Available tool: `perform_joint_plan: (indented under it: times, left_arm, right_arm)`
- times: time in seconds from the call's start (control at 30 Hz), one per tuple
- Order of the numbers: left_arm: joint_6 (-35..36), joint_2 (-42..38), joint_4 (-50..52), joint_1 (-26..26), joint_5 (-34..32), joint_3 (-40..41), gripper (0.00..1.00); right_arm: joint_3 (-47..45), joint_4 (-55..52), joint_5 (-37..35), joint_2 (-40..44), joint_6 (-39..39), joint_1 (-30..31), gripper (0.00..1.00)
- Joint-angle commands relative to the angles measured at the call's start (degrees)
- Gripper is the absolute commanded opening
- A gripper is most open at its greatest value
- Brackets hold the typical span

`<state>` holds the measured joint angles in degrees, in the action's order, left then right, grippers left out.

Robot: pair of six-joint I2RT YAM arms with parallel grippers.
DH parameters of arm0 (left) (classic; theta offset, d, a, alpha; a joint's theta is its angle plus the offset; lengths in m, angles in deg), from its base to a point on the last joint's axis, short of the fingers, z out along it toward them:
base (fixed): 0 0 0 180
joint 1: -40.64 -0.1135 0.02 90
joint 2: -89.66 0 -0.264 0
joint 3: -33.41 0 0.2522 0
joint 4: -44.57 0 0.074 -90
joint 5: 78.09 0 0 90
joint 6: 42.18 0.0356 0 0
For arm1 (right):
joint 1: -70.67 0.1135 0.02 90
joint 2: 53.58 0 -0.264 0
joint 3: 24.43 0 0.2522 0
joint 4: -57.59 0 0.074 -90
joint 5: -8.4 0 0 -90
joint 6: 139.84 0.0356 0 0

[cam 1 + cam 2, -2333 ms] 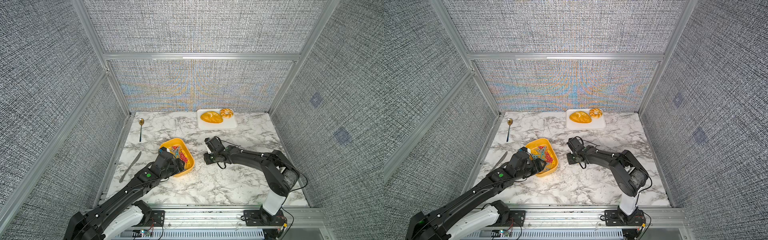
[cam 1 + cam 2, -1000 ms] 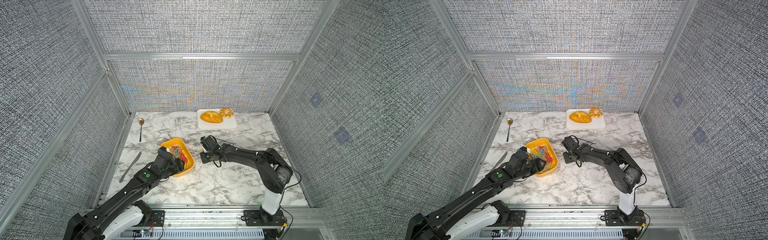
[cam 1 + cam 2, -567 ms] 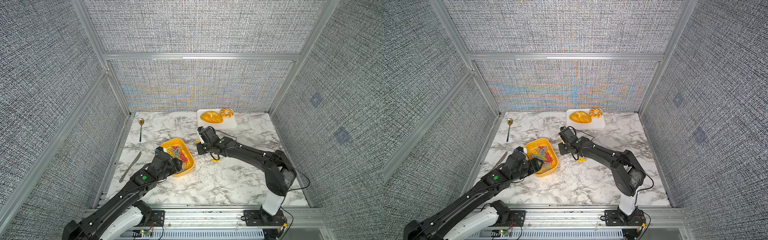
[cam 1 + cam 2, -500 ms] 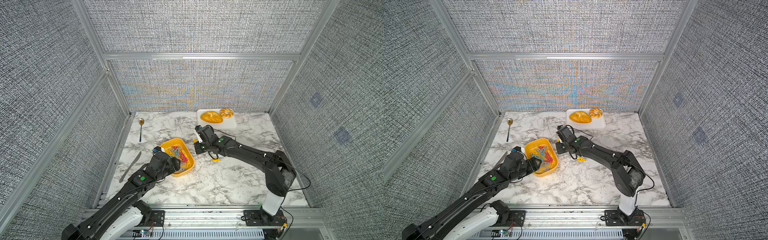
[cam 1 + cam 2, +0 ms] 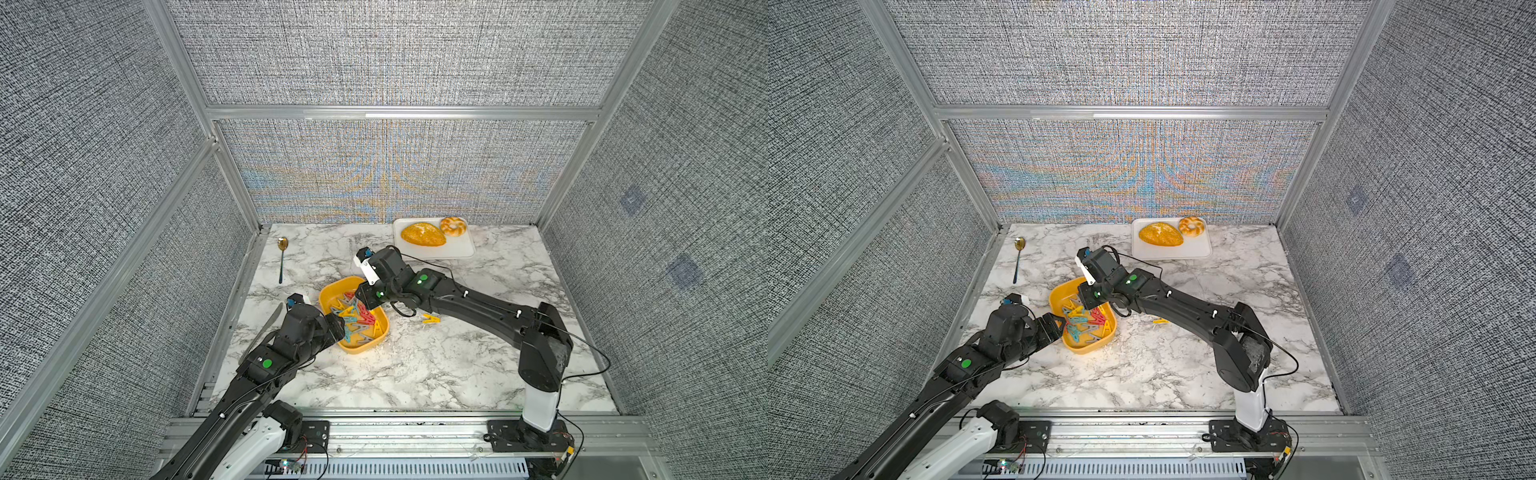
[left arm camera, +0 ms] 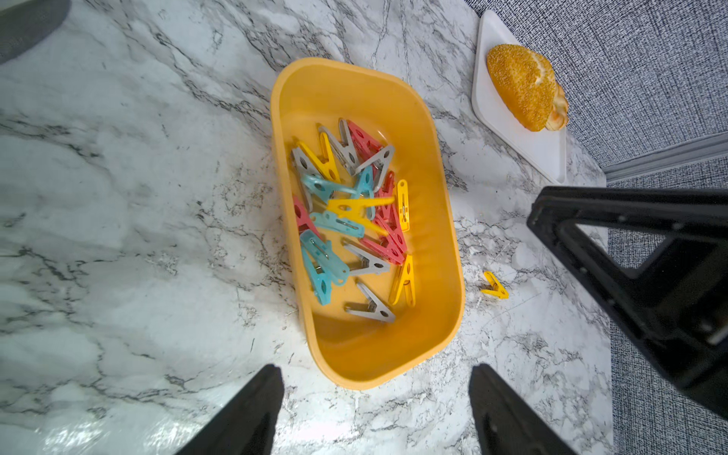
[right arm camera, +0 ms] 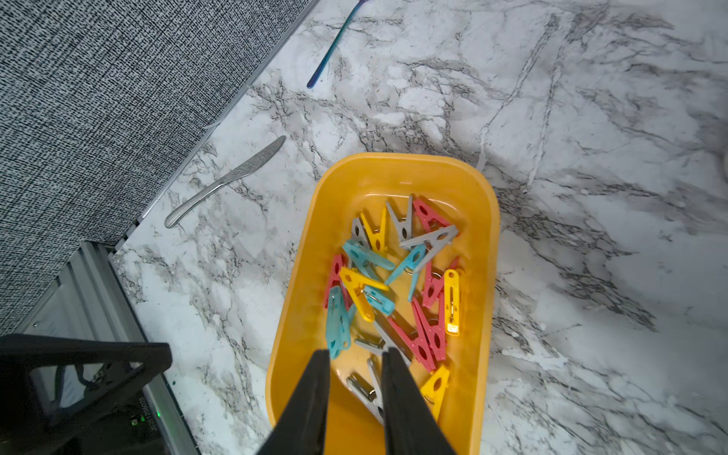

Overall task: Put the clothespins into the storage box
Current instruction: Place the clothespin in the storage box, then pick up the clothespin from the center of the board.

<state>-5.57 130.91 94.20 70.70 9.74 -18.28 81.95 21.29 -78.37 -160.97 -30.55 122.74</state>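
Observation:
The yellow-orange storage box (image 5: 332,286) (image 5: 1059,297) (image 6: 354,67) (image 7: 394,157) stands left of the table's middle. Several red, yellow, teal and grey clothespins (image 5: 357,318) (image 5: 1086,320) (image 6: 354,208) (image 7: 394,283) lie inside it. One yellow clothespin (image 5: 431,319) (image 5: 1160,321) (image 6: 494,286) lies on the marble to the box's right. My right gripper (image 5: 365,296) (image 7: 354,352) hovers over the box's far right part, jaws a little apart with nothing between them. My left gripper (image 5: 338,326) (image 6: 376,368) stands open at the box's near left end, holding nothing.
A white tray (image 5: 461,251) with a bread loaf (image 5: 422,235) and a small ring bun sits at the back right. A spoon (image 5: 282,257) and a knife (image 7: 228,177) lie along the left edge. The right arm stretches across the table right of the box.
My right gripper has swung left from the marble beside the box to above it, and its jaws have closed a little. My left gripper has drawn back slightly from the box.

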Motion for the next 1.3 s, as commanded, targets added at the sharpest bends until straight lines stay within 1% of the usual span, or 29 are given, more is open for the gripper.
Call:
perform_joint_plan:
  times: [0.0,0.23,0.37,0.53,0.77,0.87,1.13,1.27]
  left_arm:
    - [0.39,0.89,-0.80,-0.23,1.70,0.31,0.80]
    - [0.30,5.45,-5.81,-0.18,5.64,0.59,0.79]
    - [1.31,9.14,-7.87,-0.20,8.75,-0.43,0.79]
    - [2.12,13.37,-10.01,-0.18,13.75,-1.66,0.77]
    - [-0.77,15.06,-16.42,0.25,16.65,1.42,0.76]
    - [-1.22,15.37,-17.14,1.21,16.41,2.05,0.76]
    - [-2.06,15.42,-18.30,2.45,15.71,3.57,0.76]
    - [-2.07,15.37,-18.30,2.54,15.59,3.71,0.76]
  right_arm:
    - [-2.65,-1.03,-2.98,2.28,-1.43,-1.43,0.29]
    - [-12.65,-0.48,-5.13,7.08,-2.65,-7.50,0.29]
    - [-17.71,0.12,-5.77,7.81,-3.32,-11.16,0.30]
    - [-22.30,0.75,-6.68,7.10,-4.81,-14.49,0.35]
    - [-23.97,-0.03,-9.22,3.33,-7.02,-15.26,0.37]
    - [-24.39,-0.06,-10.50,1.59,-7.42,-15.32,0.37]
    - [-25.07,0.73,-10.16,-0.88,-7.83,-15.29,0.37]
    - [-25.38,0.66,-10.44,-1.50,-7.93,-15.25,0.34]
